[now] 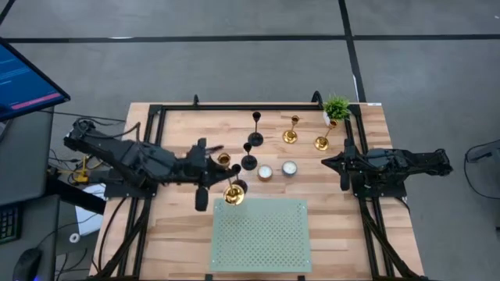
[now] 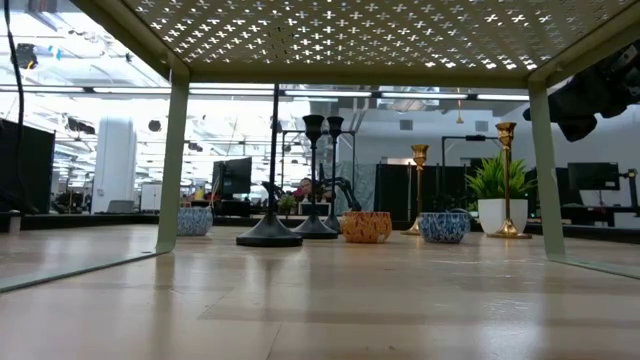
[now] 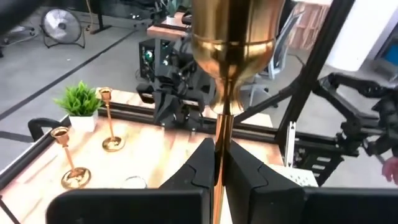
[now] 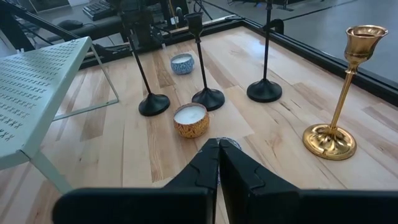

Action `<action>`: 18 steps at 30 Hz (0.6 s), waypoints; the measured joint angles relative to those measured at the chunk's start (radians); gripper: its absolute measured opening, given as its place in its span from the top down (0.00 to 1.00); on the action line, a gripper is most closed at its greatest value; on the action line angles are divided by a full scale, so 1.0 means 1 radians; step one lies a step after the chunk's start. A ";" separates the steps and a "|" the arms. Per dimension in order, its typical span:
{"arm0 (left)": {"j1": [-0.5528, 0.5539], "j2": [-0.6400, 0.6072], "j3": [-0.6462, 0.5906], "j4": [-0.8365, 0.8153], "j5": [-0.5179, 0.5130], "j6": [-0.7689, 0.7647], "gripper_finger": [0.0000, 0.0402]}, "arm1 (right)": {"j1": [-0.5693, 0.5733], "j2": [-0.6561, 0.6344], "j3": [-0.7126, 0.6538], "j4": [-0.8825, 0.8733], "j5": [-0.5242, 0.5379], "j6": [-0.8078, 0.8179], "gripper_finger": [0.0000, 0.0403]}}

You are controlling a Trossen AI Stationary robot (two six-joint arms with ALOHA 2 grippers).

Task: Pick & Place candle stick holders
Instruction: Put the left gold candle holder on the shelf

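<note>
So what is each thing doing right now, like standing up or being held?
Left gripper: shut on gold holder stem.
Held gold holder: lifted, tilted, at the green rack's edge.
Two other gold holders: upright on table.
Three black holders: upright on table.
Right gripper: shut, empty.
Green rack: standing, nothing on top.

Glossy gold holders [image 4: 341, 93], matte black holders [image 4: 148, 68]
</note>
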 joint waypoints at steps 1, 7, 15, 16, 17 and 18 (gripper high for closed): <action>-0.013 0.007 0.000 0.000 -0.019 0.000 0.96 | 0.000 0.000 0.000 0.000 0.000 0.000 0.99; -0.077 0.060 0.000 -0.008 -0.118 0.000 0.96 | 0.000 0.000 0.000 0.000 0.000 0.000 0.99; -0.142 0.080 -0.013 -0.049 -0.232 -0.066 0.96 | 0.000 0.000 0.000 0.000 0.000 0.000 0.99; -0.146 0.080 -0.018 -0.048 -0.233 -0.080 0.96 | 0.000 0.000 0.000 0.000 0.000 0.000 0.99; -0.151 0.080 -0.020 -0.049 -0.234 -0.086 0.96 | 0.000 0.000 0.000 0.000 0.000 0.000 0.99; -0.155 0.080 -0.025 -0.046 -0.238 -0.093 0.96 | 0.000 0.000 0.000 0.000 0.000 0.000 0.99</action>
